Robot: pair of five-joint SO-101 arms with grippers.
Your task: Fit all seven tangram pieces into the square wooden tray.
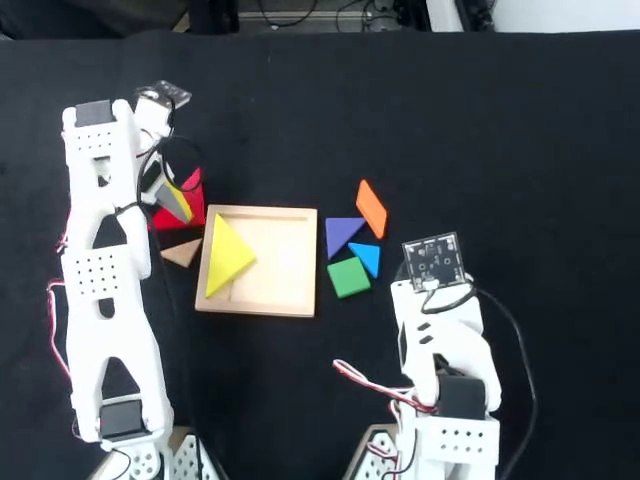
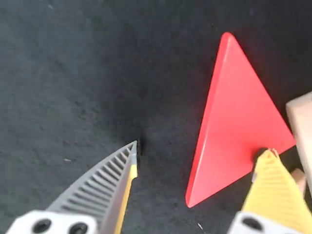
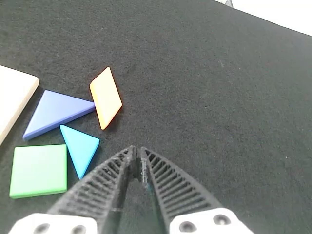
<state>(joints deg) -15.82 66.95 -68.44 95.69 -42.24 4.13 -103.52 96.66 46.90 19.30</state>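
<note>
On the black worktop (image 1: 500,120), your left hand (image 2: 200,148) gapes wide over the red triangle (image 2: 239,112); your right hand (image 3: 137,153) sits pinched closed near the small blue triangle (image 3: 80,146).

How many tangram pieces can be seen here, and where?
7. Yellow triangle inside the tray, at its left; red triangle, partly under the left arm, and tan triangle left of the tray; purple triangle, orange parallelogram, blue triangle, green square right of it.

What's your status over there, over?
Left gripper open over red triangle piece. Right gripper shut, empty. Yellow triangle piece in square wooden tray. Small tan triangle piece beside tray.
</note>
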